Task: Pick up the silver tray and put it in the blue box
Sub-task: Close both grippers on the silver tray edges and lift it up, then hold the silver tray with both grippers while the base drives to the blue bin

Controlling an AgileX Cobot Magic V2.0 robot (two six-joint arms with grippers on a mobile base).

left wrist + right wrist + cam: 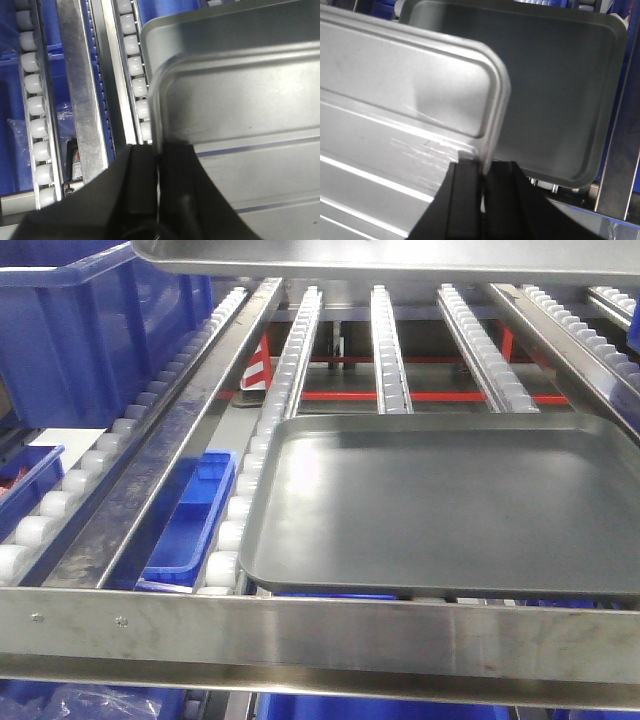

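— Left gripper [159,154], status?

— Clamped. Its two black fingers pinch the raised rim of the silver tray [240,130] near a rounded corner, one finger outside the rim and one inside.

— Right gripper [483,172]?

— Same finding. It is closed on the rim beside another rounded corner. In that wrist view the long ridges of the tray's floor run off to the left of the fingers.

— Where is the silver tray?

— Held up between the two grippers, over the dark-grey tray [440,510]. From the front only its edge shows, along the top of the picture, well above the dark one.

— And the dark-grey tray?

— It lies flat on the white roller rails [385,340], with its near edge at the steel front bar [320,625].

— The blue box [70,340]?

— It stands at the left, on the neighbouring roller lane, well apart from the silver tray. The tray is not in it. A small blue bin [190,530] shows on the level below, seen between the rails.
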